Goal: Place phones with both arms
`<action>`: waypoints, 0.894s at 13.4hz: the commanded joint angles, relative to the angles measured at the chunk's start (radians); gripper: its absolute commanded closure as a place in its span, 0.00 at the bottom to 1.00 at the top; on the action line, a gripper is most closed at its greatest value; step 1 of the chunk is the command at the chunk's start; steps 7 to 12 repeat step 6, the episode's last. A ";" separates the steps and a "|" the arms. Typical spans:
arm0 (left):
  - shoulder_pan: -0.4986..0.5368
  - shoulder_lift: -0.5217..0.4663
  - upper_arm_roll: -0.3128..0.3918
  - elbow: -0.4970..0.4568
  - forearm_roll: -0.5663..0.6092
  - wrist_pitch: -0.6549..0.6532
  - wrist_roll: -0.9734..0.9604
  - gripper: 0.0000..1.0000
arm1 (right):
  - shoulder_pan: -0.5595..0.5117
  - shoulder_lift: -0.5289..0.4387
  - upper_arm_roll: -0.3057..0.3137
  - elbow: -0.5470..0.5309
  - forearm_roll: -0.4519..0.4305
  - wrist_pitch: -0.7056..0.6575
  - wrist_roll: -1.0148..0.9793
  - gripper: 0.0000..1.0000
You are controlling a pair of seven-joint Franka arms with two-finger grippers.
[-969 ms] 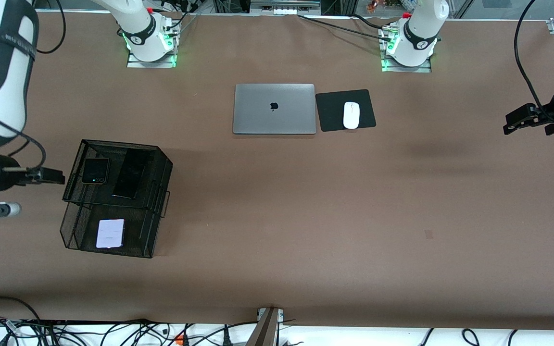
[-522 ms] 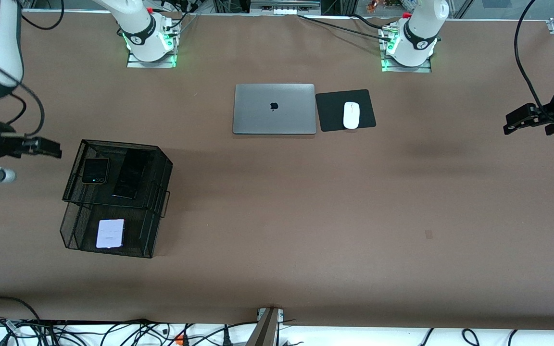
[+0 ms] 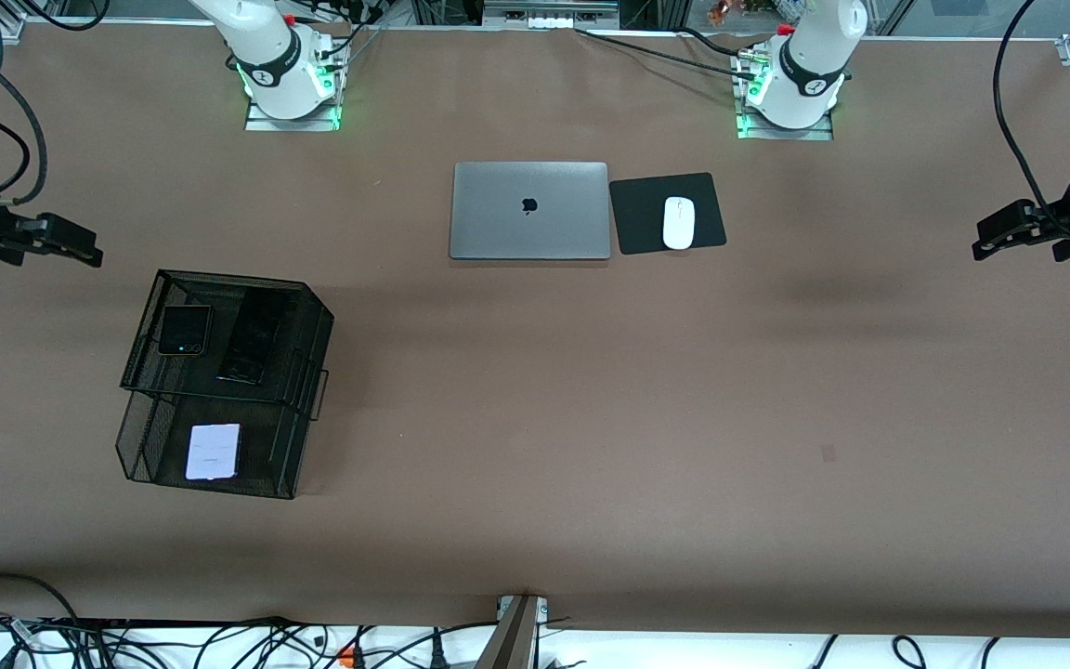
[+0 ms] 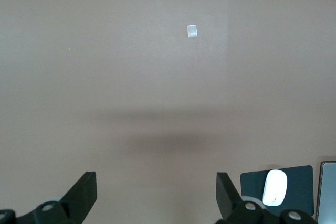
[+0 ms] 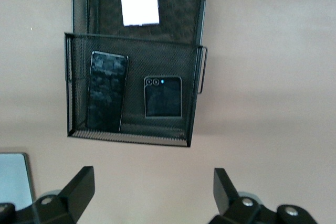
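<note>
High front camera faces the bases; wrist cameras look down.

Closed silver laptop (image 3: pixel 529 210) sits mid-table, black mouse pad (image 3: pixel 646 223) just beside it toward the left arm's end with a white mouse (image 3: pixel 678 223) on it, and a two-tier black mesh tray (image 3: pixel 307 353) toward the right arm's end, nearer the camera.
</note>
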 commanded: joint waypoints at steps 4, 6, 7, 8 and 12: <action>0.002 0.014 0.002 0.033 -0.010 -0.024 0.020 0.00 | -0.022 -0.015 0.027 0.008 -0.012 -0.042 0.016 0.00; 0.002 0.014 0.002 0.033 -0.010 -0.024 0.020 0.00 | -0.022 -0.015 0.026 0.008 -0.011 -0.045 0.017 0.00; 0.002 0.014 0.002 0.033 -0.010 -0.024 0.020 0.00 | -0.022 -0.015 0.026 0.008 -0.011 -0.045 0.017 0.00; 0.002 0.014 0.002 0.033 -0.010 -0.024 0.020 0.00 | -0.022 -0.015 0.026 0.008 -0.011 -0.045 0.017 0.00; 0.002 0.014 0.002 0.033 -0.010 -0.024 0.020 0.00 | -0.022 -0.015 0.026 0.008 -0.011 -0.045 0.017 0.00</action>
